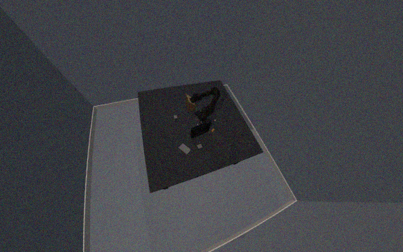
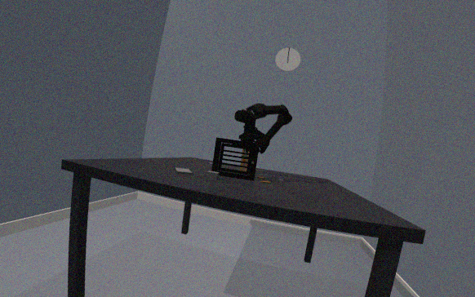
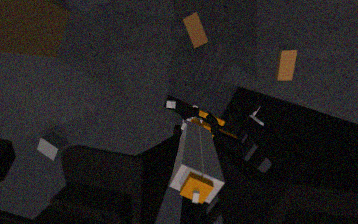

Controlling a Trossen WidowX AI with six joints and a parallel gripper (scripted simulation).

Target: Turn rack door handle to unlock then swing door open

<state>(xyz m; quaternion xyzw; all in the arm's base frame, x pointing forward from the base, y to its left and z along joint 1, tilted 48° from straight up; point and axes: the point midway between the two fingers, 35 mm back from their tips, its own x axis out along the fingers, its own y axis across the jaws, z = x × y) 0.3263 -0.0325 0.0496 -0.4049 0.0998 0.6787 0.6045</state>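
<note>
The dark rack (image 1: 201,132) (image 2: 215,159) stands upright on the table; its dark bulk also shows at right in the wrist view (image 3: 305,135). The door's upright handle (image 3: 200,150) is a long grey bar with an orange and white end, near the middle of the wrist view. My gripper (image 3: 195,142) (image 2: 247,150) is shut on the handle, with dark fingers on either side of it, on the arm's side of the rack. Orange parts show by the handle's far end. The door's edge and its angle to the frame are too dark to tell, and so is the handle's turn.
Small orange blocks (image 3: 195,30) (image 1: 212,130) lie beside the rack. A white block (image 3: 48,148) lies to the left in the wrist view. A pale flat piece (image 1: 184,149) (image 2: 183,170) and a small white piece (image 1: 199,146) lie beyond the rack. A larger orange-brown object (image 1: 190,104) stands near the arm.
</note>
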